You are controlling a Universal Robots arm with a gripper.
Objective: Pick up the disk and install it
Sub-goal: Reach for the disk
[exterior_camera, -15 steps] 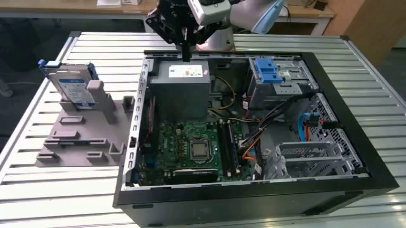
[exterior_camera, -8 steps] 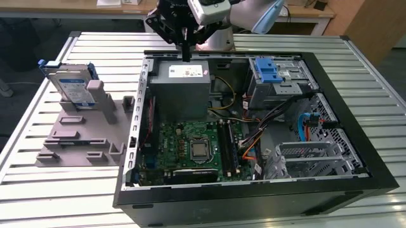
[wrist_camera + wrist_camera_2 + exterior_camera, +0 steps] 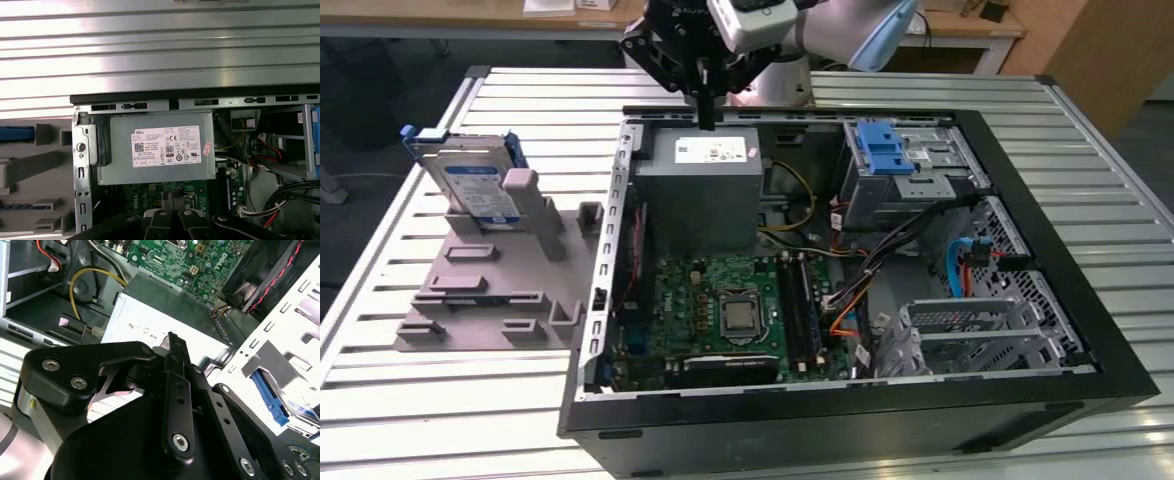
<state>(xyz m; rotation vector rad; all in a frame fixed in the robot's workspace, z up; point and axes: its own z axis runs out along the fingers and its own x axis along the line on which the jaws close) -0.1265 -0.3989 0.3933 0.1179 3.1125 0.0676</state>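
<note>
— Gripper (image 3: 707, 118) position?

— Hangs at the far edge of the uncovered computer case (image 3: 1067, 300), pointing straight down above the power supply (image 3: 698, 180). Clear of it.

— And the jaws?

— Pressed together, gripping nothing. Read as one thin black bar in the exterior view. Same in the first wrist view: gripper (image 3: 171, 200) closed tip to tip, with the labelled power supply (image 3: 155, 145) beyond. Closed again in the second wrist view, gripper (image 3: 172, 340) above the power supply (image 3: 150, 320).

— Whereabouts of the disk (image 3: 470, 185)?

— Stands upright on edge in the grey fixture (image 3: 487, 290), at the exterior view's left, outside the case and well apart from the gripper. Shows a white-and-blue label and a blue carrier frame. Not yet picked up.

— Surroundings?

— Case and fixture side by side on a slatted metal table (image 3: 400, 400). Inside the case: green motherboard (image 3: 720, 300) on the near side of the power supply, blue drive-bay bracket (image 3: 886, 150) toward the exterior view's right, cables (image 3: 907, 240) running below the bracket.
</note>
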